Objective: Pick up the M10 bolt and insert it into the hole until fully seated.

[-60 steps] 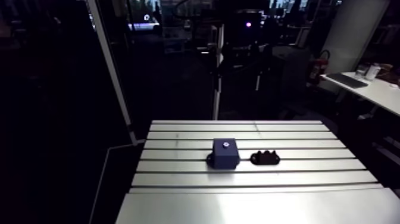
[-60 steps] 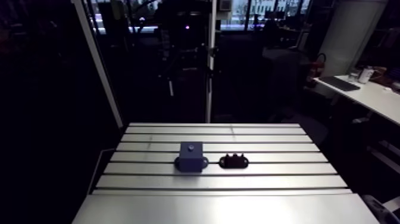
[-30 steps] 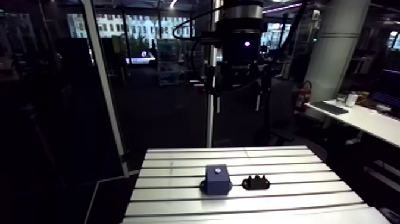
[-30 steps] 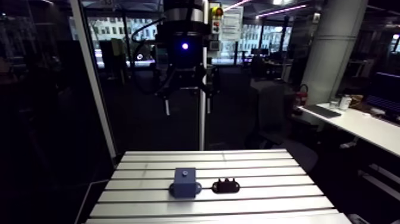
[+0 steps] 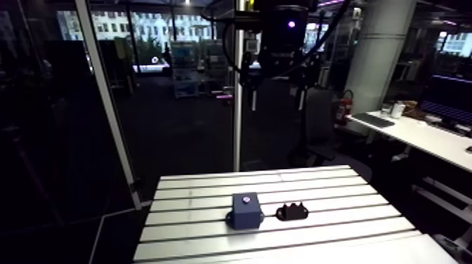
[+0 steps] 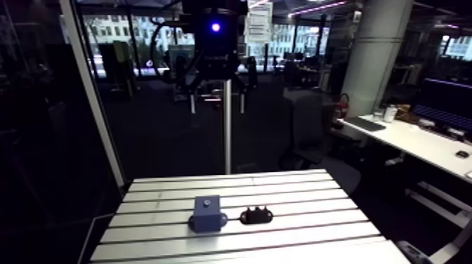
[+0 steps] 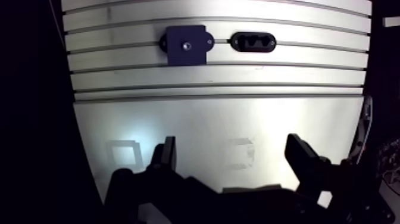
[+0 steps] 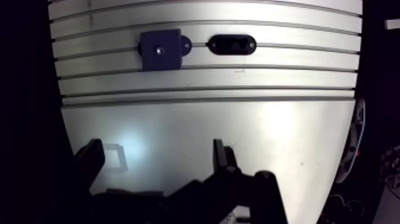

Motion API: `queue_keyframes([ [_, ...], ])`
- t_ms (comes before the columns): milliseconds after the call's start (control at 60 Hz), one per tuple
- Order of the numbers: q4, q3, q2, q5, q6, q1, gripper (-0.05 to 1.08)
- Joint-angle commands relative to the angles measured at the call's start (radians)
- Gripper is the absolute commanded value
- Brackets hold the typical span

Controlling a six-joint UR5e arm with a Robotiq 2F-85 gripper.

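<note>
matte dark-blue square block point(image 7: 186, 45) on slotted aluminium table point(image 7: 208, 113), shiny round M10 bolt head point(image 7: 187, 44) centred in its top; black oval holder point(image 7: 253, 42) at block's 3 o'clock, 3 bumps visible in both views; wrist view: gripper point(image 7: 232, 149) fingers apart, empty

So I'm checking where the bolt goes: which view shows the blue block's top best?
The wrist view. It looks almost straight down on the blue block, so its whole top face shows, with a small pale spot at its centre. The arm view shows it small and slantwise, top foreshortened, the spot still visible.
</note>
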Motion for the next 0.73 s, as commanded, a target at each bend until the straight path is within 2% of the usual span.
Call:
queue_keyframes([
  [17, 0.020, -0.040, 0.030, 0.004, -0.005, 0.003, 0.00],
  [100, 0.021, -0.040, 0.032, 0.009, -0.005, 0.005, 0.00],
  [733, 0.021, -0.021, 0.038, 0.011, -0.003, 0.007, 0.00],
])
